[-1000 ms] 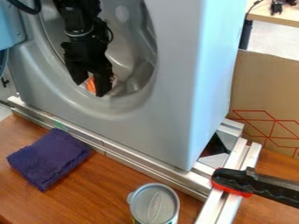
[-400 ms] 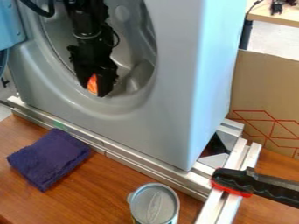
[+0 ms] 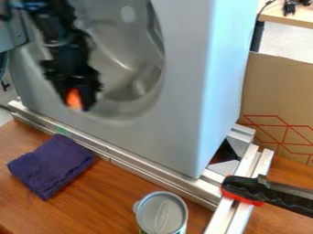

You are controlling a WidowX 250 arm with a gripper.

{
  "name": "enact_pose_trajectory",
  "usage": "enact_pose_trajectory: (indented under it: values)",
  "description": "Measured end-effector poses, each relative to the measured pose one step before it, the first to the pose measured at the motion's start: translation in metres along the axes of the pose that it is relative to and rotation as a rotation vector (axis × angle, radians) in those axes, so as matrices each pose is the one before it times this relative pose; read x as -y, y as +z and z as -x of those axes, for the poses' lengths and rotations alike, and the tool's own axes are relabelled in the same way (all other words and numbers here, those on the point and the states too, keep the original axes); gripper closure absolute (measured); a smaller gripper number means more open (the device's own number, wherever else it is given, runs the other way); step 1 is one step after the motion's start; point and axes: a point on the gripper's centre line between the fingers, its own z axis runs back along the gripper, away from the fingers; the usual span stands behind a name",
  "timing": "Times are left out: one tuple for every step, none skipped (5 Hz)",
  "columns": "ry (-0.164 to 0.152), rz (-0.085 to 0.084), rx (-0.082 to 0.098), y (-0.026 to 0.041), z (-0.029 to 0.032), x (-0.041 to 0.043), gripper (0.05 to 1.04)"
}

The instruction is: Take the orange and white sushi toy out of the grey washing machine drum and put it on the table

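Apparently mid-carry, pinching the orange object (image 3: 74, 99) between the narrowed fingers (image 3: 89, 96) of the black gripper (image 3: 75, 105), near the lower rim (image 3: 119, 109) of the grey machine (image 3: 177, 119), and needing next a firm hold and clearance from that rim before any release.

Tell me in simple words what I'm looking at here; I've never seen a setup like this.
A fixed camera looks down at a slant on a wooden table. The black machine at upper left is a robot arm. Its claw holds something orange, too blurred to name, in front of the lower left edge of a round opening in a grey housing. The housing stands on metal rails. Nearer the camera are a folded purple cloth and a can. At right, a tool with a black and red handle lies across the rails.
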Motion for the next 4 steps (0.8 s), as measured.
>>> enact_pose_trajectory:
  values:
    - [0.0662, -0.0183, -0.0234, 0.00837, 0.04710, -0.02951, 0.496]
    - [-0.0036, -0.0069, -0.0737, -0.00179, 0.04744, -0.01366, 0.496]
    - [-0.0211, -0.0330, -0.1351, -0.01751, 0.03030, -0.00960, 0.496]
    - [-0.0269, -0.0418, -0.0797, -0.02020, 0.02326, -0.00014, 0.496]
